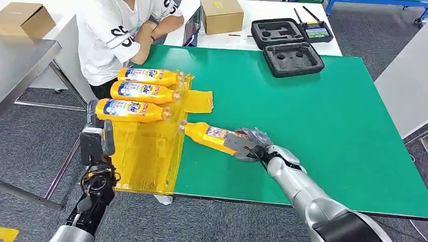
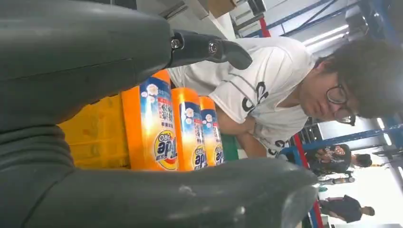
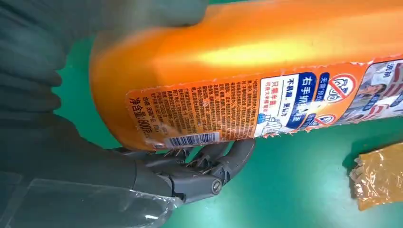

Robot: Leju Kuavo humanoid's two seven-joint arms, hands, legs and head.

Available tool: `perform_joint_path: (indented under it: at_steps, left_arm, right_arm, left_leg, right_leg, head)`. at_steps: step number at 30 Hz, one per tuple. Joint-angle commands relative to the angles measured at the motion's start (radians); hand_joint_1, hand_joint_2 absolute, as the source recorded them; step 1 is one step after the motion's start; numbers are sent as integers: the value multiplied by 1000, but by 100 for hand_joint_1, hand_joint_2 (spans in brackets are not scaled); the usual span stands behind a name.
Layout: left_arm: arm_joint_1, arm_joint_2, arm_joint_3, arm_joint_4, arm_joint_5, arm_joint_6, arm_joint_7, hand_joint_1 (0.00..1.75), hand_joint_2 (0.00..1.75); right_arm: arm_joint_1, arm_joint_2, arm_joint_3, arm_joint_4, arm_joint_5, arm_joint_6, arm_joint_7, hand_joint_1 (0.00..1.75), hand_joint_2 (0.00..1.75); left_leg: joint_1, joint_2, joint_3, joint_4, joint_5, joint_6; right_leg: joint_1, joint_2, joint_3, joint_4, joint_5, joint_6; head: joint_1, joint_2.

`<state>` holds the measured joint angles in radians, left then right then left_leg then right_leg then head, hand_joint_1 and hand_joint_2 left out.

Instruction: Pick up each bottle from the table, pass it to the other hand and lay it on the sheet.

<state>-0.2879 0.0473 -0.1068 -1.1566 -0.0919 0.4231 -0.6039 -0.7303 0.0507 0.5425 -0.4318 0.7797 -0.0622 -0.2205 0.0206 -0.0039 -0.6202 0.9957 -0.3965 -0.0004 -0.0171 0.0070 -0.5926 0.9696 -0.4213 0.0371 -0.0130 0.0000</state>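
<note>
Three orange bottles lie side by side on the yellow sheet [image 1: 144, 161]; the nearest one [image 1: 132, 110] [image 2: 151, 126] is just in front of my left hand [image 1: 97, 136] [image 2: 142, 95], whose fingers are spread with nothing between them. A fourth orange bottle [image 1: 208, 135] [image 3: 247, 71] is held just above the green table [image 1: 313, 116] at the sheet's right edge, cap toward the sheet. My right hand [image 1: 248, 144] [image 3: 95, 156] grips its base end, thumb on one side and fingers [image 3: 209, 166] curled under the other.
A person in a white shirt [image 1: 116, 35] leans on the table's far left corner, close behind the sheet. Two black foam cases [image 1: 287, 48] and a cardboard box [image 1: 222, 15] sit at the back. A yellow sheet scrap [image 1: 198, 102] lies beside the bottles.
</note>
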Motion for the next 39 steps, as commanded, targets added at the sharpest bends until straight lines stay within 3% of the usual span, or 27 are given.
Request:
perform_joint_path:
  at_steps: [1,2,9,11,14,17,25,31,34,35,39]
  left_arm:
    - [23,0,-17,7,80,-48,16,0,0]
    - [43,2,-20,-20,89,-61,17,0,0]
    - [42,2,-22,-24,91,-63,19,0,0]
    - [76,-2,-16,-58,183,-153,57,0,0]
    - [143,3,-29,-128,284,-249,96,0,0]
    - [185,3,-45,-180,350,-317,122,0,0]
    - [186,0,-97,-214,397,-409,160,0,0]
    - [164,1,-217,-222,518,-584,267,0,0]
    - [135,2,-263,-220,533,-602,267,0,0]
    - [113,4,-279,-211,531,-605,265,0,175]
    - [42,0,-317,-158,529,-611,250,0,175]
  right_arm:
    - [75,27,-105,-108,-222,24,-313,175,175]
    - [103,27,-112,-180,-272,37,-342,175,175]
    - [110,21,-104,-196,-277,41,-331,175,175]
    - [157,29,-140,-302,-406,47,-439,175,175]
    - [246,28,-125,-490,-498,15,-439,175,175]
    - [293,44,-121,-555,-515,-69,-452,175,175]
    - [298,61,-107,-504,-533,-103,-470,175,175]
    - [352,97,-68,-476,-536,-107,-478,175,175]
    - [351,124,-37,-442,-539,-95,-478,175,175]
    - [354,134,-26,-429,-536,-97,-478,175,175]
    - [362,148,-14,-388,-549,-91,-478,175,175]
  left_leg:
    - [0,-1,5,-1,-2,1]
    - [1,0,7,-1,-3,1]
    - [0,-1,1,0,-1,1]
    - [0,0,1,1,-2,1]
    - [0,1,1,0,-2,1]
    - [0,2,4,1,-5,1]
    - [0,-1,1,1,-3,1]
    - [0,-2,1,-1,-2,1]
    - [0,-2,1,-1,-2,1]
    - [1,-2,2,0,-3,1]
    - [0,-3,0,-1,-1,0]
  right_leg:
    - [1,-2,6,-1,-2,-2]
    - [1,-2,8,-1,-3,-3]
    - [0,-2,1,0,-2,-1]
    - [1,-1,3,0,-2,-1]
    - [0,0,2,0,-2,-2]
    - [1,0,5,1,-4,-3]
    - [1,-2,2,0,-3,-2]
    - [1,-3,3,-1,-3,-2]
    - [1,-3,2,-1,-3,-2]
    - [1,-3,4,0,-4,-2]
    - [1,-4,1,0,-2,-2]
  head:
    - [0,0]
    - [0,0]
    - [-1,0]
    - [0,0]
    - [0,0]
    - [0,0]
    - [0,0]
    - [0,0]
    - [0,0]
    - [0,0]
    - [0,0]
